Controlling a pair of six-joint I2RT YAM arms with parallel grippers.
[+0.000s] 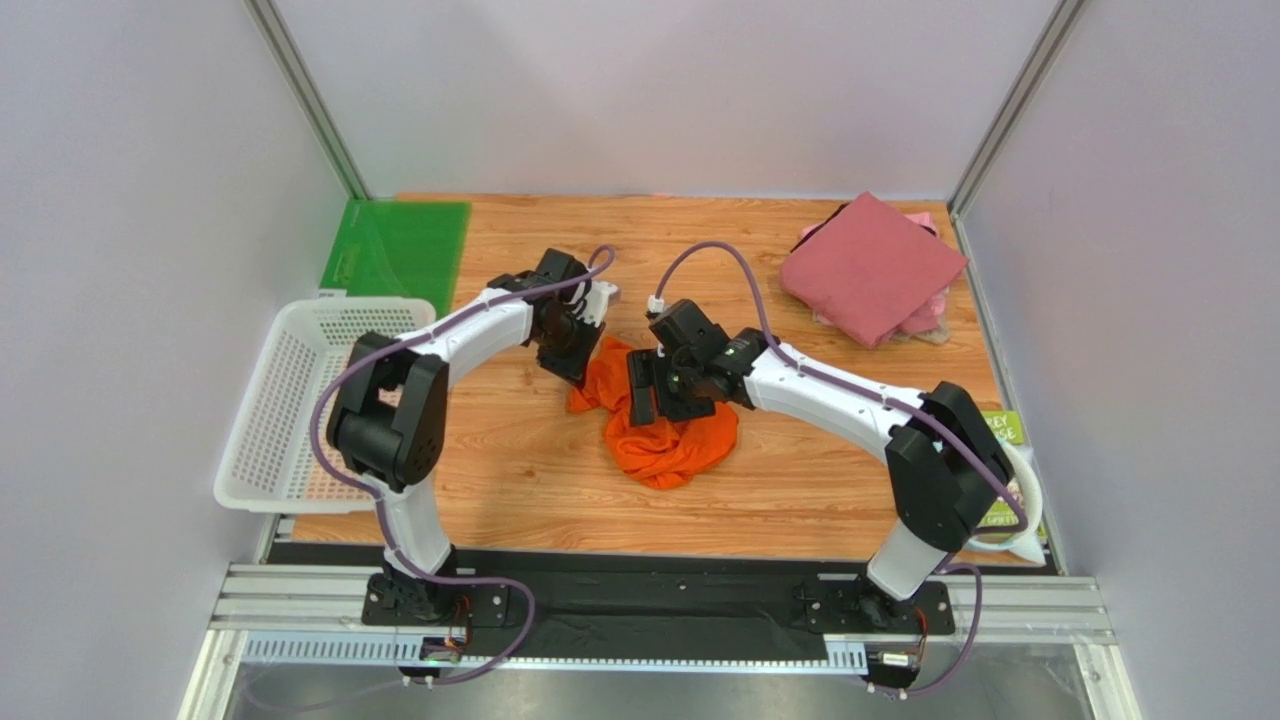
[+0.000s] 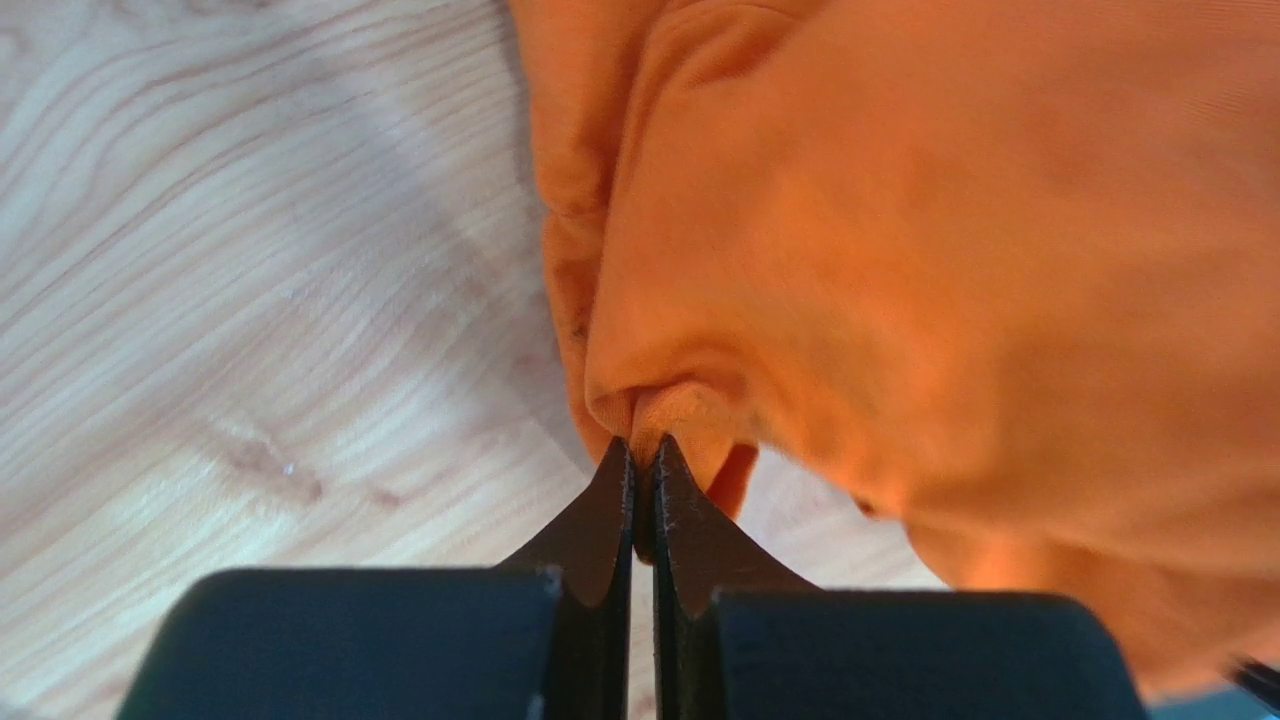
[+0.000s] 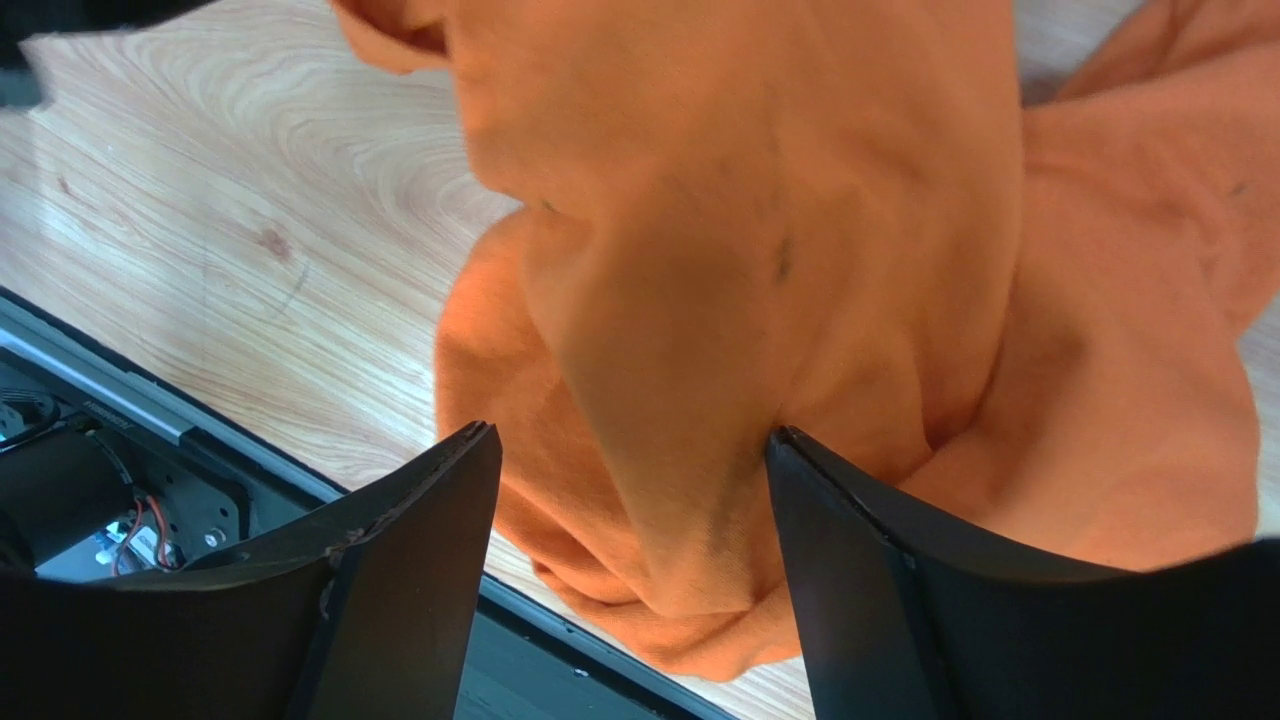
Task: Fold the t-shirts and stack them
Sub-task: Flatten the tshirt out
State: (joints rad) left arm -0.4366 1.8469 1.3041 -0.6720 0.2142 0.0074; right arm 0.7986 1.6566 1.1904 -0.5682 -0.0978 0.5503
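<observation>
Right up against my left wrist camera, the left claw is clenched on a small fold at the edge of the orange t-shirt. My right claw stands spread, one finger on each side of a bunched ridge of the same shirt, not pinching it. The shirt lies crumpled mid-way across the wooden table, well apart from the folded maroon t-shirt at the far right corner.

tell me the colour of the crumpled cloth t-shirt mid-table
Plain bright orange; the crumpled cloth t-shirt shows best in the left wrist view.
</observation>
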